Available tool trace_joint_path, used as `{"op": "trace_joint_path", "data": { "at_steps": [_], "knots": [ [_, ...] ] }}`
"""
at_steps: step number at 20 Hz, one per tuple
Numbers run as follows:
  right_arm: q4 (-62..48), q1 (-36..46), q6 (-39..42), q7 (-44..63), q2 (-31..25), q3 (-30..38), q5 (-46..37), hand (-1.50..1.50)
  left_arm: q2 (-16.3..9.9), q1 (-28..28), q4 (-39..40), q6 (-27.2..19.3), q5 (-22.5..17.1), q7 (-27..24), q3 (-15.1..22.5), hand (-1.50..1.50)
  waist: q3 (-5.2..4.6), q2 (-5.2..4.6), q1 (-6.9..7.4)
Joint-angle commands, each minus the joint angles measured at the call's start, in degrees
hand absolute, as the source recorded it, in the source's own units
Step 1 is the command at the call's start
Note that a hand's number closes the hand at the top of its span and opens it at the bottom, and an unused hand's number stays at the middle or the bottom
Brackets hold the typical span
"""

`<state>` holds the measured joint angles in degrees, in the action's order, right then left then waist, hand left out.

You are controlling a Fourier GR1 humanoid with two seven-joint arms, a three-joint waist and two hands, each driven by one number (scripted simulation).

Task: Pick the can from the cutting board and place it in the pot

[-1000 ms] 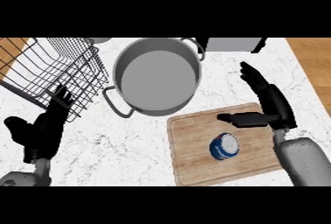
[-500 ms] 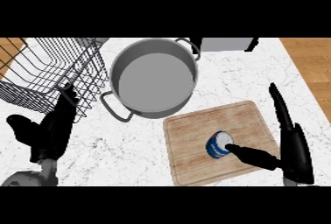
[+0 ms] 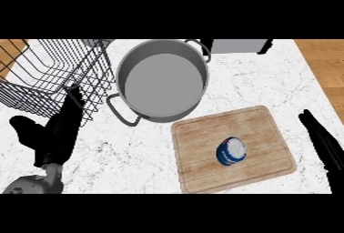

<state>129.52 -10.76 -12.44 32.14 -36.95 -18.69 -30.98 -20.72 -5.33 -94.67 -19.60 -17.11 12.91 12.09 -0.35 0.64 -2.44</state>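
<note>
A blue and white can (image 3: 231, 151) stands on the wooden cutting board (image 3: 201, 132), a little right of its middle. Behind the board sits a big grey pot (image 3: 161, 81) with two handles and nothing inside. My right hand (image 3: 324, 144) shows at the right edge, beside the board, fingers straight, apart from the can. At the left, my left hand (image 3: 57, 132) rests open on the counter with its fingers pointing up toward the rack.
A black wire dish rack (image 3: 50, 75) fills the back left corner, close to the pot's left handle (image 3: 121, 111). A grey appliance (image 3: 238, 45) stands behind the pot. Bare white marble counter (image 3: 128, 168) lies in front.
My right hand has drawn back to the right, off the board, and its thumb no longer lies beside the can. The rest of the view has stayed almost the same.
</note>
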Motion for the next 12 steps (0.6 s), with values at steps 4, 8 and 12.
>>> {"op": "trace_joint_path", "data": {
  "at_steps": [4, 8, 12],
  "knots": [
    [12.33, 3.78, 16.27, 27.58, -3.55, -1.76, 2.44, -1.5, 1.4, -3.2, -0.66, 1.13, 0.58, 1.48, 1.68, 0.0, 0.07, -0.61, 2.09],
    [9.47, 14.18, 21.53, 39.91, 2.24, -4.22, 4.82, -1.5, 0.3, -4.36, -0.29, 3.42, -0.98, 2.32, -0.86, 0.0, 0.17, -0.72, 2.99],
    [5.65, 18.23, 22.84, 43.71, 7.51, -6.92, 2.38, -1.5, 3.68, -1.53, 1.34, 2.76, 1.45, -0.76, 1.48, 0.0, 0.24, -0.67, 2.73]
  ]
}}
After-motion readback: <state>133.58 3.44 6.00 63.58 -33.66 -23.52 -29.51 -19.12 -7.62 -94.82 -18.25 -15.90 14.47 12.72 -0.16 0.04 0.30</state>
